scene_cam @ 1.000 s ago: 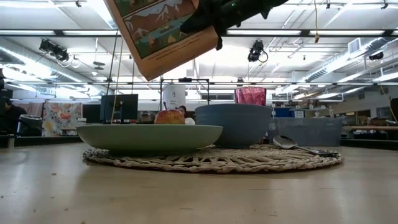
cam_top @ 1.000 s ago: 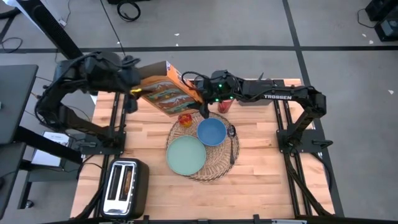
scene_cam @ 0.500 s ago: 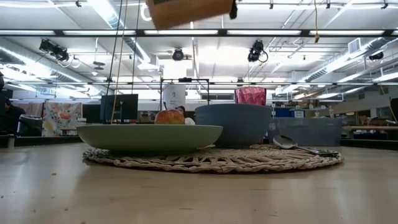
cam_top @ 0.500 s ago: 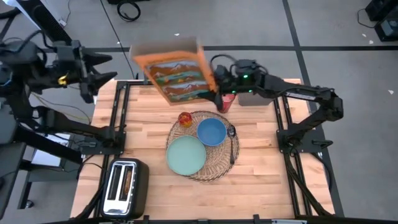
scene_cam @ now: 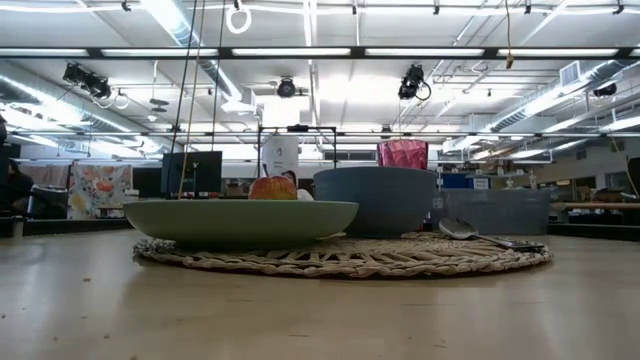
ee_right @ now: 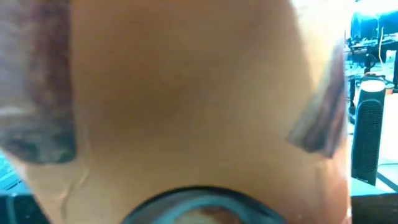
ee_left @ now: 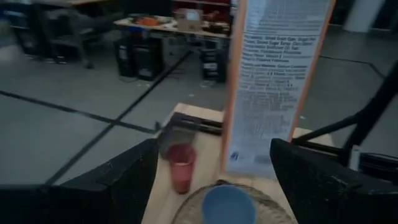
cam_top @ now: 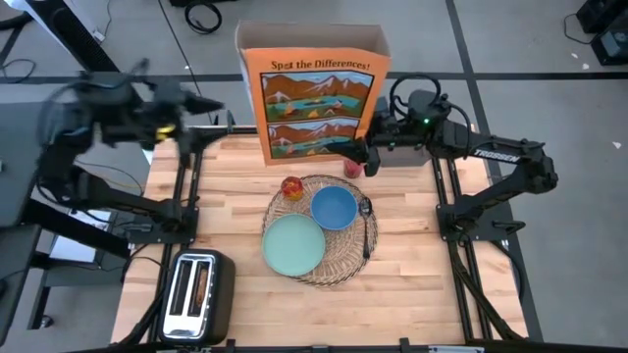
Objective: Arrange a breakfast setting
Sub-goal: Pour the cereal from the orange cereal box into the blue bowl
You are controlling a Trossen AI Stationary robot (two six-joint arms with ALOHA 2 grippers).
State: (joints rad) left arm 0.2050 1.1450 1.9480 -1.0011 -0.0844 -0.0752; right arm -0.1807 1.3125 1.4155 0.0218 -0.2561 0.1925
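Observation:
The orange cereal box (cam_top: 314,93) hangs high over the table's far edge, its printed front toward the high camera; its narrow side shows in the left wrist view (ee_left: 277,81). My right gripper (cam_top: 361,152) is shut on it. My left gripper (cam_top: 209,104) is open and empty beyond the table's far left corner. The wicker placemat (cam_top: 339,263) carries the teal plate (cam_top: 292,245), the blue bowl (cam_top: 335,206), the apple (cam_top: 291,186) and the dark spoon (cam_top: 366,221). The red cup (cam_top: 353,168) stands just behind the mat. The box is out of the low view. My right gripper pinches the cereal box near its lower right corner (cam_top: 365,145) between its two fingers (ee_right: 37,87), which lie on the box's broad faces. The fingers come level from the table's right side. The box is lifted clear, nearly upright, top end up.
A silver toaster (cam_top: 199,294) stands at the near left corner. A grey tray (cam_top: 404,157) sits at the far right, mostly under my right arm. Bare wood lies left and right of the mat.
My left gripper has let go of the box and drawn back toward the table's far left. My right gripper has gone up and toward the right with the box, which has risen out of the low view and turned from tilted to nearly upright.

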